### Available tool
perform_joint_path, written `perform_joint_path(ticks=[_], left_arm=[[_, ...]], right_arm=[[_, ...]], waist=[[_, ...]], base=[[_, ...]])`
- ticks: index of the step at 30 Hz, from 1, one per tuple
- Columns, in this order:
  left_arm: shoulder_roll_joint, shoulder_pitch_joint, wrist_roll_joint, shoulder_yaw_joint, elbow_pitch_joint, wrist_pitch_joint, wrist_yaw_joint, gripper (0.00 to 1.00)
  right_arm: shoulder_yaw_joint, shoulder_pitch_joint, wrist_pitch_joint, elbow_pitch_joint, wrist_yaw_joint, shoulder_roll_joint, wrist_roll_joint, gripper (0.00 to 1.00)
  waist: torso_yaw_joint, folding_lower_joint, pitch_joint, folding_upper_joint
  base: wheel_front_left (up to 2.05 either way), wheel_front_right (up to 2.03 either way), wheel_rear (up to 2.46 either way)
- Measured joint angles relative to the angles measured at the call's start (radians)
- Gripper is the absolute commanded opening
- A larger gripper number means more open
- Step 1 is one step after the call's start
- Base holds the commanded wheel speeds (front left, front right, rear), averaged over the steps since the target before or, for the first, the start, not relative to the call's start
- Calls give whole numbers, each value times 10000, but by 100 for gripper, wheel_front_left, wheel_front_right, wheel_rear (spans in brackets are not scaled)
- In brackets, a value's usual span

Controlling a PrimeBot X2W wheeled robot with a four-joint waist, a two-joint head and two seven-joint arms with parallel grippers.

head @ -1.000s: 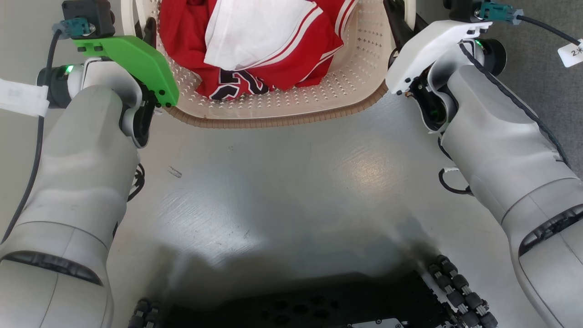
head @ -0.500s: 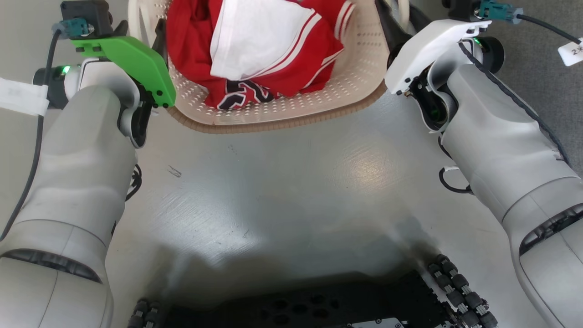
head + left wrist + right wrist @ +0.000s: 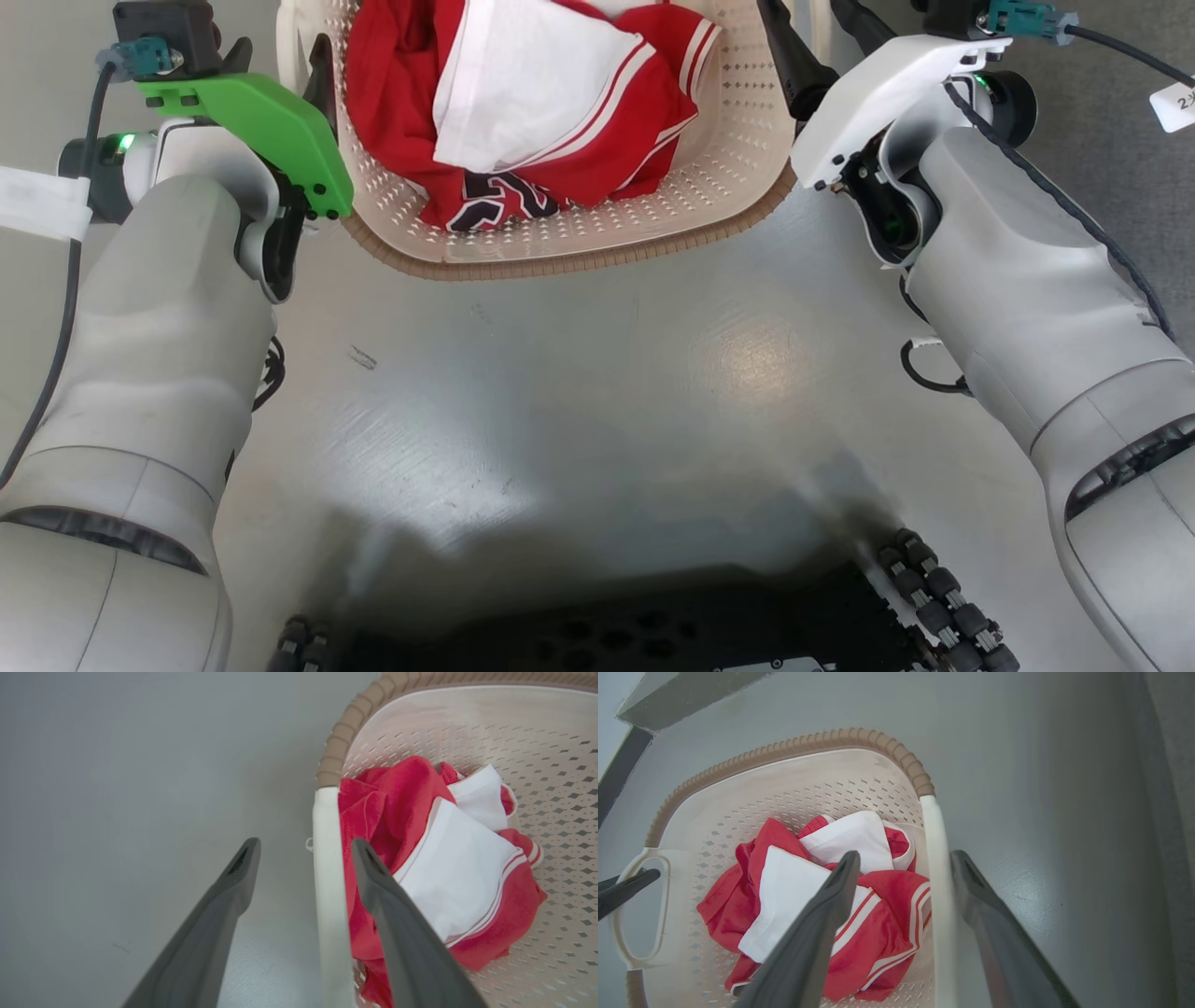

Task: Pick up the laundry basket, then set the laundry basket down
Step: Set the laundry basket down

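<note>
Two claws flank the laundry basket, which sits at the far end of the head view between the robot's pale forearms. Its brown rim is turned toward the robot's dark base, across a stretch of glossy grey floor. Whether the basket rests on that floor or hangs just above it cannot be told. A crumpled red and white garment lies inside against the perforated cream wall. The left claw stands wide, its two dark fingers straddling the white left handle. One finger is outside over the floor. The other is inside above the red cloth, close against the bar, and the outer finger is well apart from the bar. The right claw is spread just as wide around the white right handle, one finger inside over the garment and one outside over the floor. The bar lies nearer the outer finger, with a clear gap to the inner one. In the right wrist view a dark fingertip of the left claw pokes into the loop of the handle on the far side. A green plate covers the left wrist in the head view.
</note>
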Motion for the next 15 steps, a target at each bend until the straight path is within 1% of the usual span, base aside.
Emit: perform_joint_path(ticks=[8, 15], left_arm=[[-35, 105, -8, 10, 134, -247, -171, 100], [-88, 557, -52, 12, 234, -466, -297, 100]], right_arm=[[-50, 25, -2, -63, 0, 13, -8, 100], [-150, 244, -2, -61, -2, 13, -71, 100]], waist=[[4, 0, -406, 0], [-4, 0, -916, 0]], base=[[0, 0, 0], [0, 0, 0]])
